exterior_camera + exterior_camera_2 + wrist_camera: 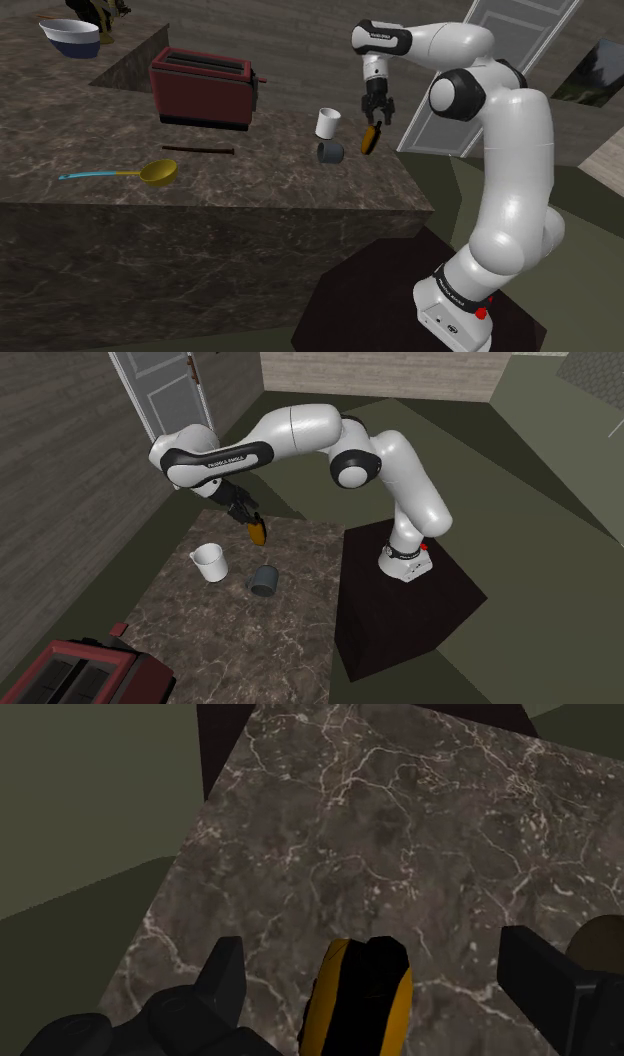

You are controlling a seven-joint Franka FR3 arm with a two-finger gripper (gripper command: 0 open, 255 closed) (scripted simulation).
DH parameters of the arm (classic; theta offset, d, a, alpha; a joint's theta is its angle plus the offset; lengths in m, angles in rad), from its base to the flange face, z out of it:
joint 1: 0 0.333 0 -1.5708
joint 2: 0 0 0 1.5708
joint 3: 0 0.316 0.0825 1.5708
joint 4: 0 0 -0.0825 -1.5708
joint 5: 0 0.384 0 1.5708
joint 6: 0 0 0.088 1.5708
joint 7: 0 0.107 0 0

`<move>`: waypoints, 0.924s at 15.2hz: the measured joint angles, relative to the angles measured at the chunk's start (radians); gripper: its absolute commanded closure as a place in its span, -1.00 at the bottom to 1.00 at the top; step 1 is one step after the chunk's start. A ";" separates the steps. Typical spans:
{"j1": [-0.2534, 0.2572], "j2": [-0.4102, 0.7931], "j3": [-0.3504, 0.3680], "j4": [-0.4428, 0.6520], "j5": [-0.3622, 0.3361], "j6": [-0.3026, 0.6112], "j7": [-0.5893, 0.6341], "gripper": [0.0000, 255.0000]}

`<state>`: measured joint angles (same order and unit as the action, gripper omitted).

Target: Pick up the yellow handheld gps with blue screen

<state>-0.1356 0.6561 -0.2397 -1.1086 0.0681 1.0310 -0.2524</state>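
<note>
- Pincer [378,118] [243,517] [375,949]: released, jaws set wide. In the wrist view both black fingers [225,972] stand clear of the item between them, a gap on each side. It grasps nothing.
- Handheld gps [371,138] [258,533] [360,999], one: yellow casing with a dark face. It sits tilted directly under the pincer, between the fingers, near the surface's edge on the arm's side. Whether it rests on the surface cannot be told.
- Mugs, two: a white mug [329,122] [209,562] standing upright, and a grey mug [330,152] [264,580] lying on its side. They are near each other and just beside the gps.
- Toaster [200,87] [85,674], one: red, well apart from the pincer.
- Ladle [120,173], one: yellow bowl, blue handle.
- Thin dark rod [198,149], one, lying in front of the toaster.
- Bowl [70,38], one: white and blue, at the far corner.
- Surface [250,185] [230,637]: dark veined stone.
- Stand [400,617]: dark box against the surface's edge.
- Room: white panelled door [520,60] [160,387] and olive floor [540,502].
</note>
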 measured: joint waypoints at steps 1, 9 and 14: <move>0.001 -0.002 0.000 -0.016 0.000 0.014 0.000 -1.00; 0.002 0.001 0.001 -0.031 0.001 0.033 0.001 1.00; 0.002 0.002 0.001 -0.024 0.001 0.027 0.000 1.00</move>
<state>-0.1340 0.6578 -0.2391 -1.1331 0.0689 1.0578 -0.2519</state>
